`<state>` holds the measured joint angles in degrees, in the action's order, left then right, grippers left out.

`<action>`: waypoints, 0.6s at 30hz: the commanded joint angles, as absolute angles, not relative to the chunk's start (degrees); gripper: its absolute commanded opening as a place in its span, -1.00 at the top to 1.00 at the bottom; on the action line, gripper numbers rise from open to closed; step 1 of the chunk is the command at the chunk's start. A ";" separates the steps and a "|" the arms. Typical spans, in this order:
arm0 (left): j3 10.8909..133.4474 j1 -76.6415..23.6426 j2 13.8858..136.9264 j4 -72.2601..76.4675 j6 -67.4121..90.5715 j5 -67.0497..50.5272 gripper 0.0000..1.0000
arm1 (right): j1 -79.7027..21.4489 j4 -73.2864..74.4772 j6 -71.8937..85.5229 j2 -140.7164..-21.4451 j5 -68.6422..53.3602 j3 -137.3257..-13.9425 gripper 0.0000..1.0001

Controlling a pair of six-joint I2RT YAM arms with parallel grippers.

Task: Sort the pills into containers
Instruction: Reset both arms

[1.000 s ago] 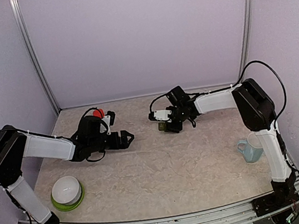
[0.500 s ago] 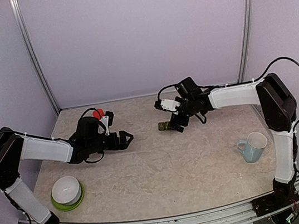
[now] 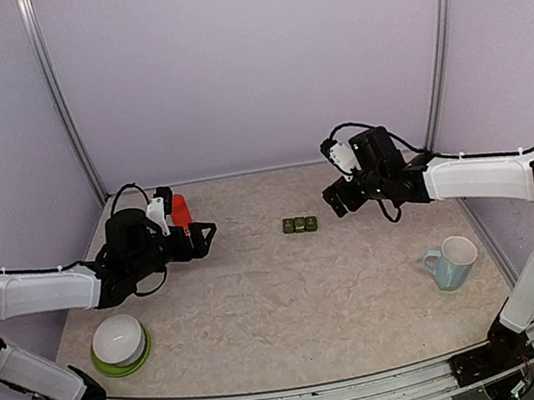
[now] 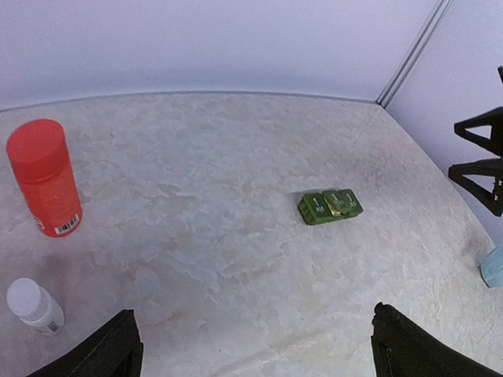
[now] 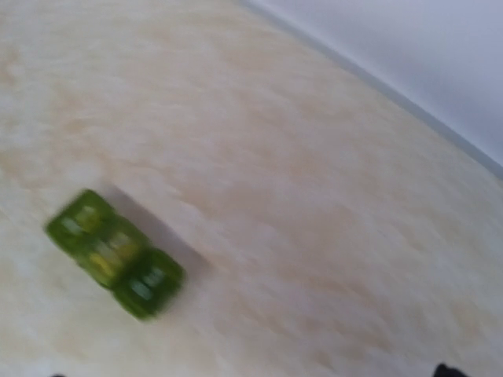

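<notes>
We show the dark green strip of three joined containers [image 3: 300, 224] lying on the table between left gripper [image 3: 200, 238] and right gripper [image 3: 337, 199], each with jaws spread. The orange-red cylindrical bottle [image 4: 43, 177] carries a barcode label, too small to read.

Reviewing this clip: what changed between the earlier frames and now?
The right gripper left the green container strip and drew back rightward, jaws open; the strip lies alone. The left gripper, open, pulled back leftward beside the red bottle. The mug and bowl stayed put.
</notes>
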<state>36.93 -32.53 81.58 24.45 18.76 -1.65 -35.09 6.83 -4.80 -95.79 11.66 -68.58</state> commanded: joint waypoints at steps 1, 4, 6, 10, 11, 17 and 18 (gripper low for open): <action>34.67 -32.61 76.32 27.31 17.44 5.27 -0.98 | -34.35 0.00 1.08 -87.03 20.25 -62.78 -1.00; 33.50 -32.86 73.71 27.59 17.07 8.78 -0.98 | -32.71 -0.14 3.76 -83.52 22.41 -59.85 -1.00; 32.67 -33.05 72.01 27.68 16.76 11.18 -0.97 | -31.61 -0.77 5.02 -81.10 24.41 -57.91 -1.00; 31.66 -33.43 69.07 27.33 15.87 16.09 -0.97 | -29.47 -3.61 6.55 -75.04 24.99 -52.70 -1.00; 31.41 -33.50 68.50 27.19 15.83 17.22 -0.98 | -28.81 -4.16 6.96 -73.55 24.93 -51.65 -1.00; 30.95 -33.40 67.89 26.90 15.31 21.46 -0.98 | -26.85 -4.82 7.69 -68.12 29.59 -46.97 -1.00; 31.02 -33.36 68.12 26.79 15.35 21.94 -0.98 | -26.70 -4.85 7.65 -67.85 30.75 -46.16 -1.00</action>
